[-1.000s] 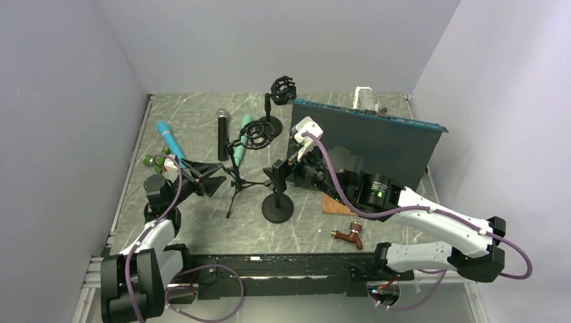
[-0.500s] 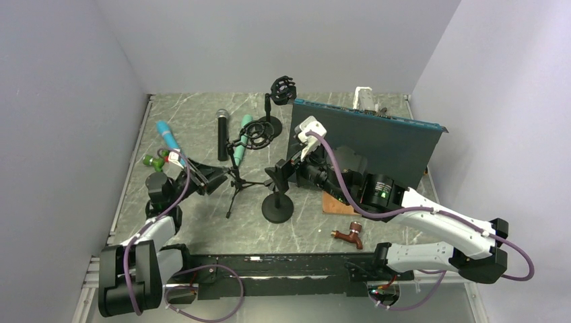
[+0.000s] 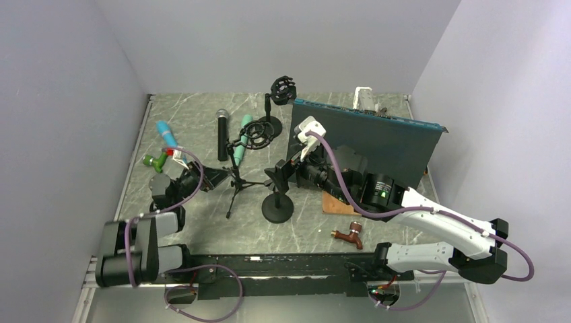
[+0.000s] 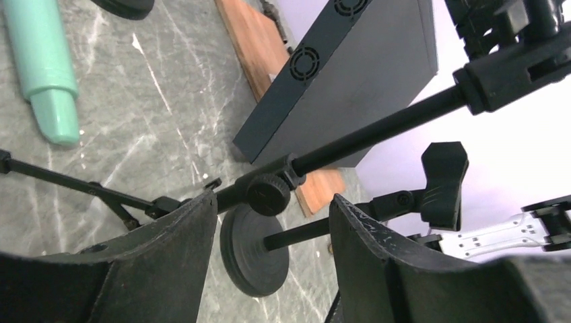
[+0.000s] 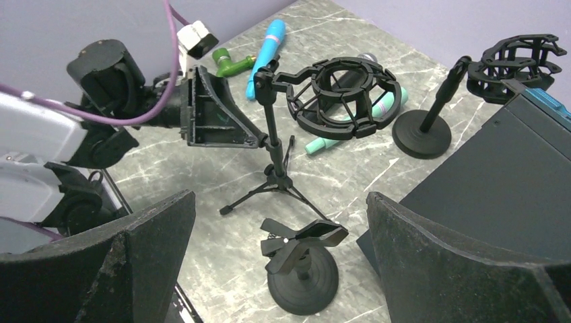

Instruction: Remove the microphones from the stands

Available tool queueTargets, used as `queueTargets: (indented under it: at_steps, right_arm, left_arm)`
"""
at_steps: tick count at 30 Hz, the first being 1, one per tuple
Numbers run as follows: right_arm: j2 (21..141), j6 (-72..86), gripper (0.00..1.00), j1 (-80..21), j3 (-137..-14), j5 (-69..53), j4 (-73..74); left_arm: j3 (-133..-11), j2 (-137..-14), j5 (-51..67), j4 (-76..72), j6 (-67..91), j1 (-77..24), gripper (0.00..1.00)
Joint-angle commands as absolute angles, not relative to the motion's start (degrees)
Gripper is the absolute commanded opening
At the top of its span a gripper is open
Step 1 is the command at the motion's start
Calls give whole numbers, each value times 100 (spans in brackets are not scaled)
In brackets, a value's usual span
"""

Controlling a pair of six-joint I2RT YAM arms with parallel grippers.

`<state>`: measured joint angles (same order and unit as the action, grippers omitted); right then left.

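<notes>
Apparently bracing the tripod stand [image 4: 377, 131], left gripper [image 4: 269, 208] open astride its pole mid-frame. Next: clamping there, then sending the right gripper [image 5: 279, 202] (open, empty) to the mint microphone [image 5: 322, 144].

This is looking like a robotics lab test cell rather than a home or a studio. Plain pale-violet walls [image 3: 269, 40] are closing in a grey marbled tabletop [image 3: 202, 222] at nine, twelve and three o'clock. A left arm [image 3: 145, 242] and a right arm [image 3: 438, 222], both trailing purple cables, are sitting bolted to a black rail [image 3: 283, 266] at six o'clock. Unrelated props are lying scattered: microphone stands [image 3: 277, 210], a dark rack unit [image 3: 377, 138] at two o'clock, a copper tap [image 3: 349, 235], a green valve [image 3: 153, 161].
</notes>
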<state>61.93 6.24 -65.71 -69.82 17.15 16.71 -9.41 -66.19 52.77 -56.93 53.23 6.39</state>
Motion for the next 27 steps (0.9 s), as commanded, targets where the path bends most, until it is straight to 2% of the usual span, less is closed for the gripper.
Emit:
queueTargets:
  at_steps: [1, 3, 8, 12, 17, 20, 24, 25, 27]
  right_arm:
    - [6145, 655, 100, -6552, -7223, 1580, 1598]
    - [6158, 648, 100, -6535, -7248, 1556, 1631]
    - [6139, 649, 100, -6537, -7278, 1605, 1710]
    - [6106, 657, 100, -6530, -7210, 1597, 1635]
    - [6156, 676, 100, -6528, -7259, 1552, 1640]
    - [6141, 685, 100, -6534, -7251, 1560, 1649]
    - [6099, 690, 100, -6529, -7225, 1591, 1676]
    - [6080, 701, 100, -6532, -7208, 1600, 1678]
    - [6059, 703, 100, -6529, -7194, 1625, 1670]
  left_arm:
    - [-868, -7865, 5627, -9427, 6623, 623, 63]
    - [-958, -8093, 5656, -9557, 6621, 530, 60]
    - [-800, -7975, 5643, -9545, 6480, 475, 61]
    - [-806, -8073, 5616, -9557, 6495, 475, 54]
    - [-896, -8181, 5555, -9541, 6584, 472, 50]
    - [-926, -8371, 5503, -9545, 6722, 475, 44]
    - [-880, -8568, 5365, -9540, 6953, 479, 31]
    - [-871, -8587, 5339, -9533, 7038, 473, 27]
    - [-832, -8625, 5283, -9532, 7202, 483, 12]
